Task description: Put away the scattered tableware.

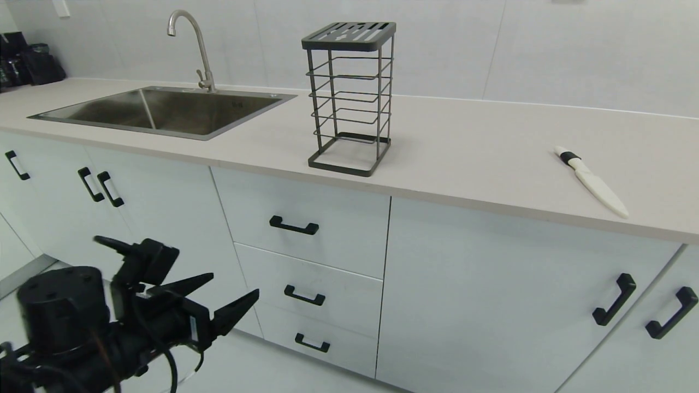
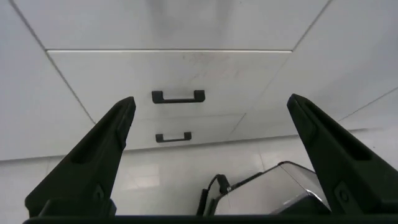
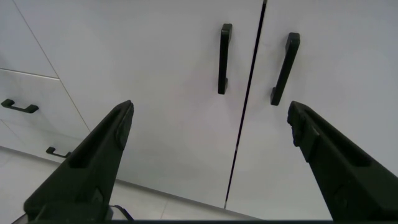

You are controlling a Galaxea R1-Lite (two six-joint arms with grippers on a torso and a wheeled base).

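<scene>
While the left pincer (image 1: 235, 285) hangs low in front of the white cabinets, at about 7 o'clock from the wire rack (image 1: 349, 98) in the head view, its two black fingers are spread wide with nothing between them. From its own wrist camera that pincer faces the drawer fronts (image 2: 180, 68), with two black drawer handles (image 2: 178, 96) showing in the gap between the fingers. The right pincer (image 3: 211, 107) is likewise spread and empty, pointed at a pair of white cabinet doors (image 3: 155, 93) with two upright black door handles (image 3: 224, 59) on either side of the seam.

Up on the pale tabletop (image 1: 464, 147) lies the knife (image 1: 591, 181). It is white with a black band near one end, flat on its side, and roughly at 3 o'clock from the rack and well apart from it. The rack is dark, upright and slotted on top, and stands near the tabletop's front edge. A steel sink (image 1: 164, 109) sits at about 9 o'clock from the rack, with a curved faucet (image 1: 191, 49) behind it
</scene>
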